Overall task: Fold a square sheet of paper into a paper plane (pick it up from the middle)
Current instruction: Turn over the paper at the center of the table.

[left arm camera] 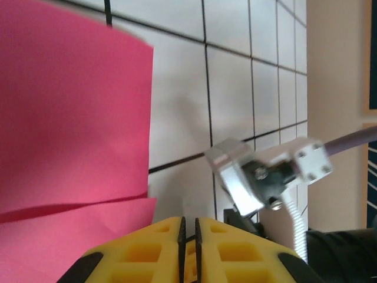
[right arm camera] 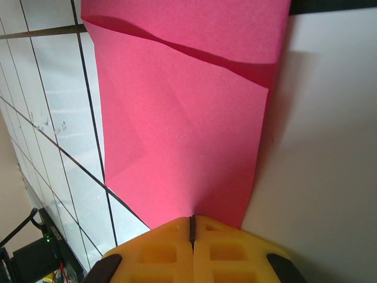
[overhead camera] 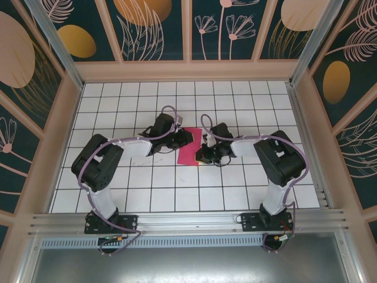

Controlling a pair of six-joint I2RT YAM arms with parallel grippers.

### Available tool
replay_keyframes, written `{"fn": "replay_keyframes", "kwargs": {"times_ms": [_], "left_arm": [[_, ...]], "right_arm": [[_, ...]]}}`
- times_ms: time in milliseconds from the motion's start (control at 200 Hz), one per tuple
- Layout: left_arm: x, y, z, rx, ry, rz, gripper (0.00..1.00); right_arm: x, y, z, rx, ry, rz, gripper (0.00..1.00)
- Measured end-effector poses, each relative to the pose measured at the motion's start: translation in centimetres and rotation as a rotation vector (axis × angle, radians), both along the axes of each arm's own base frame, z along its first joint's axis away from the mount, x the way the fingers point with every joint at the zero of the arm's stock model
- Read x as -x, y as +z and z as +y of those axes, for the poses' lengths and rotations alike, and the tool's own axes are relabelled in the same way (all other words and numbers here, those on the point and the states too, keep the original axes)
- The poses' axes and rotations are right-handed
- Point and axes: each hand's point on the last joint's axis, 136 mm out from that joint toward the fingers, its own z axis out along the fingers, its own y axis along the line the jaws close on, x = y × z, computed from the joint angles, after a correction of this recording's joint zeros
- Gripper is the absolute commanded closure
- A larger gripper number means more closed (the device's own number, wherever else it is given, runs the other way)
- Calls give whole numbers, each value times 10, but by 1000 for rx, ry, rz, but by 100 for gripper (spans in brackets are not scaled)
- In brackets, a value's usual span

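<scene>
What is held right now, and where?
The right hand pinches the pink paper at the edge nearest it. The left hand looks closed beside the paper, gripping nothing visible.

No writing, label, brand name, number or sign can be read on anything in these views.
</scene>
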Motion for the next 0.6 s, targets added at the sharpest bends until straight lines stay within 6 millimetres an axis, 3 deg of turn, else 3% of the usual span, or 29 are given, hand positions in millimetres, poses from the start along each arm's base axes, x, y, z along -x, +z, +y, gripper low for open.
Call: {"fn": "replay_keyframes", "kwargs": {"times_ms": [290, 600], "left_arm": [[16, -54, 3, -60, -9, 117, 85], [10, -56, 8, -93, 8, 79, 83]], "right_arm": [[0, 0, 0, 0, 0, 0, 96], [-1, 0, 0, 0, -1, -6, 97]]}}
